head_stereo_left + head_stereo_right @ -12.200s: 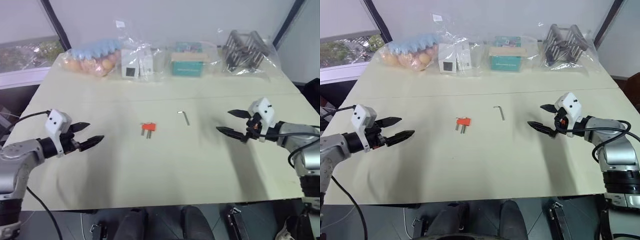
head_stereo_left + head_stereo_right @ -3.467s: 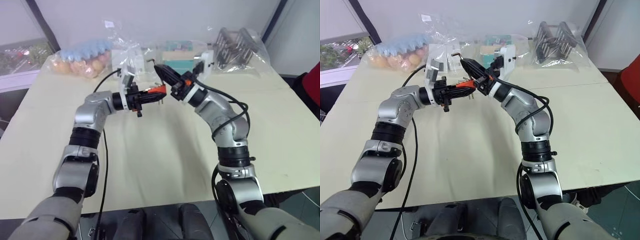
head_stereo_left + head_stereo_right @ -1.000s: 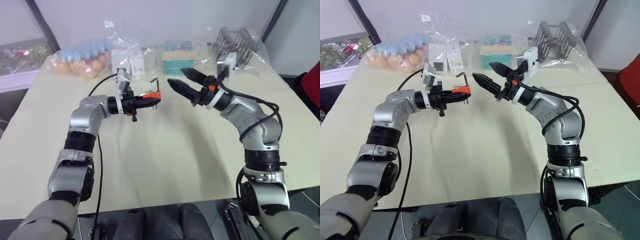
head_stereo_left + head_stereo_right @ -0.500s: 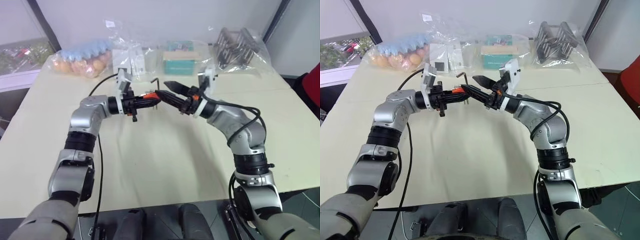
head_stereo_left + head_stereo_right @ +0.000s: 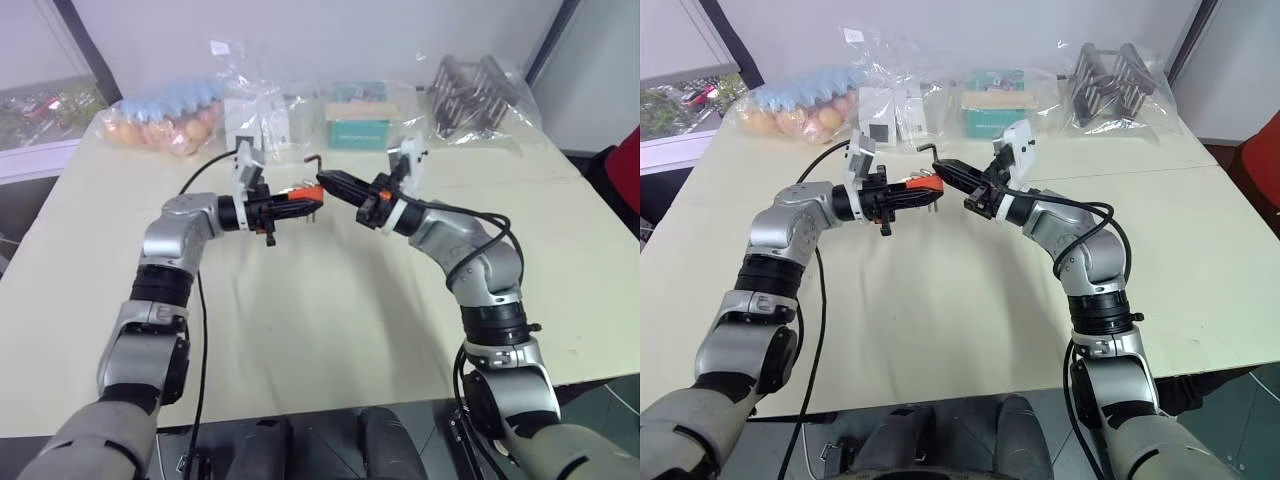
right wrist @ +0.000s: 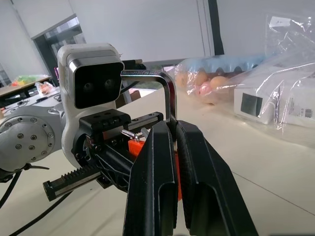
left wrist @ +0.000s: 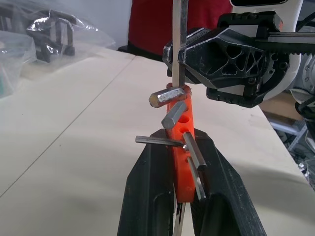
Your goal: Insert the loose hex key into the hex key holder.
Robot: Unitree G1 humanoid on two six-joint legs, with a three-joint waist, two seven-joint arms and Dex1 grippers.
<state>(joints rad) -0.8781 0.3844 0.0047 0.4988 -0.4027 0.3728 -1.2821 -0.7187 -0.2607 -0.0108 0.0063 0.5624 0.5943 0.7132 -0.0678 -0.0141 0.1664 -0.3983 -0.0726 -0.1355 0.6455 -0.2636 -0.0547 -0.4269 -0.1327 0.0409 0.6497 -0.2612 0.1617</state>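
Bench [image 5: 330, 330]: pale top that carries the bagged goods along its far edge; both of your arms meet in the air above its middle.
Left claw [image 5: 908, 194]: closed on the hex key holder, clamping the block's lower part with the dark keys sticking out past the fingers.
Right claw [image 5: 326, 183]: closed on the loose hex key's long leg, just beside the holder.
Hex key holder [image 7: 181, 147]: small red-orange plastic block held above the bench; it looks light and rigid, but smooth plastic may twist in the grip if you push off-axis.
Loose hex key [image 6: 165, 91]: thin, stiff metal rod, bent leg uppermost, its straight leg running down at the holder's top end. It looks light and slick, so you should grip the long leg close to the holder and press straight along it.
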